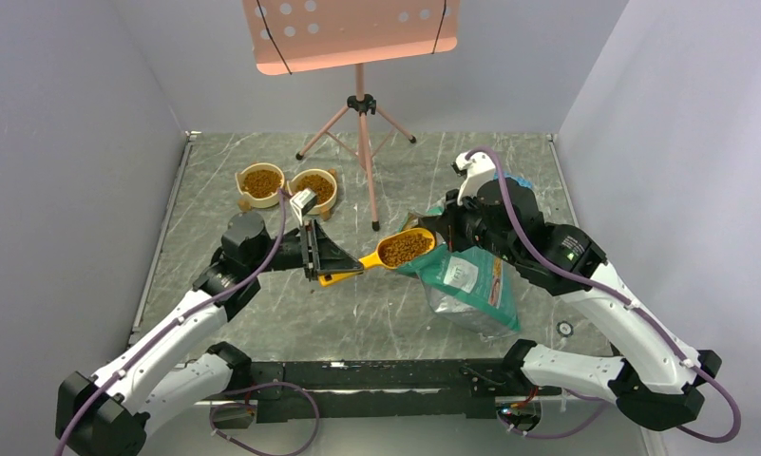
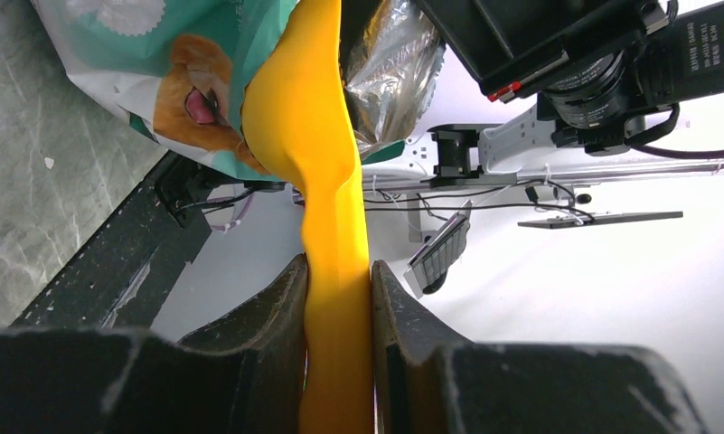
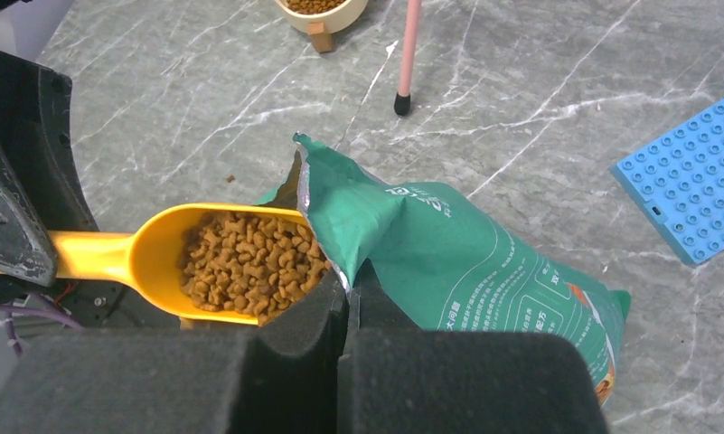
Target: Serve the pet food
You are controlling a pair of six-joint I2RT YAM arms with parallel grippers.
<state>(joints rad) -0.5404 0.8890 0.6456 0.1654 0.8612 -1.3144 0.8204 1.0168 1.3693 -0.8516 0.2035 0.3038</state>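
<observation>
Kibble fills the yellow scoop clamped in left claw; right claw pinches teal bag, print illegible.

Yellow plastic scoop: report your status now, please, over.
Left jaws shut on handle of yellow plastic scoop; right jaws shut on rim of teal-green bag. Scoop full of brown kibble pellets, beside bag mouth. Pink tripod leg stands between scoop and cream bowls.

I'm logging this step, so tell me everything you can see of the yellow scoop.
The yellow scoop, glossy plastic by its look, has a deep rounded bowl and a narrow handle. The bowl is full of brown kibble and sits roughly level, its front edge at the open mouth of the teal pet food bag. The jaws of the left gripper clamp the handle.
</observation>
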